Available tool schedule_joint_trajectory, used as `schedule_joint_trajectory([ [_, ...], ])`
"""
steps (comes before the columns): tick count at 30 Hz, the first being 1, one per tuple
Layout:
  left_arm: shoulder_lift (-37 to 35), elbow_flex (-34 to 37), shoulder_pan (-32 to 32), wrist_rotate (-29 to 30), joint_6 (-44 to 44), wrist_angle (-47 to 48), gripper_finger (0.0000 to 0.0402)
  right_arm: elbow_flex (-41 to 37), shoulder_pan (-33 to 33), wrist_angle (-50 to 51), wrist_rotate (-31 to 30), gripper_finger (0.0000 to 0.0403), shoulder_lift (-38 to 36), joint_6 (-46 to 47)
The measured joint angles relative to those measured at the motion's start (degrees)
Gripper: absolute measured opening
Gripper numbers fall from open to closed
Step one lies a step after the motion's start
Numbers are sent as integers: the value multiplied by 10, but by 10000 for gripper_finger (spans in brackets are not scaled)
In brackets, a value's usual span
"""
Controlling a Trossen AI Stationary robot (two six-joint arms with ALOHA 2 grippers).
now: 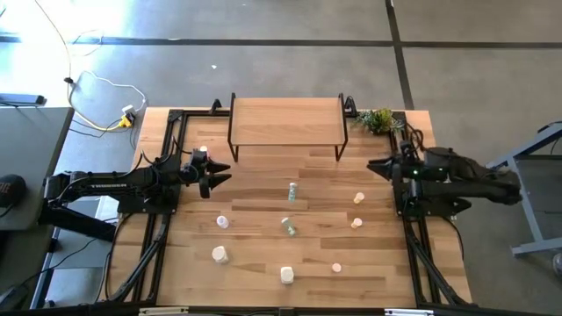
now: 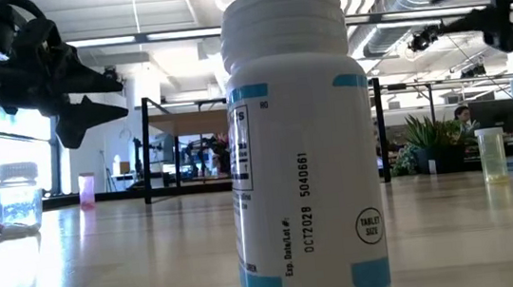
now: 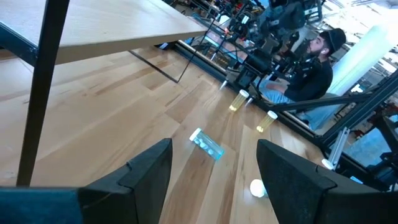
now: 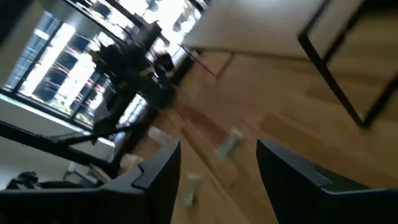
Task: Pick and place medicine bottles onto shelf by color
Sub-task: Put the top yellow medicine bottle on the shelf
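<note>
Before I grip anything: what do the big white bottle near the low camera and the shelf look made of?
White bottle: likely opaque plastic, slightly glossy, with a ribbed cap and printed paper-like label. Shelf: light wooden top with visible grain, matte; thin black legs, probably metal.

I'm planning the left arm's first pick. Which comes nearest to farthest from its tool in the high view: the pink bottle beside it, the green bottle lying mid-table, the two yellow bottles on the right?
1. Pink bottle, just behind the left tool.
2. Green bottle, mid-table.
3. Yellow bottles, right side, too close to each other to rank.
</note>
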State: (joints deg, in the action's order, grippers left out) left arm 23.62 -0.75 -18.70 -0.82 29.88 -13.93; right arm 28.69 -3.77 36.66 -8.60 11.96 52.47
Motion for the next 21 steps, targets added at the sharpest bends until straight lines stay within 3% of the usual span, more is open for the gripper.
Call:
schedule_joint_trajectory([
  [9,0,0,0,0,0,0,225,63,0,69,122,164,167,58],
  [21,0,0,0,0,0,0,225,81,1,139,138,154,319,187],
])
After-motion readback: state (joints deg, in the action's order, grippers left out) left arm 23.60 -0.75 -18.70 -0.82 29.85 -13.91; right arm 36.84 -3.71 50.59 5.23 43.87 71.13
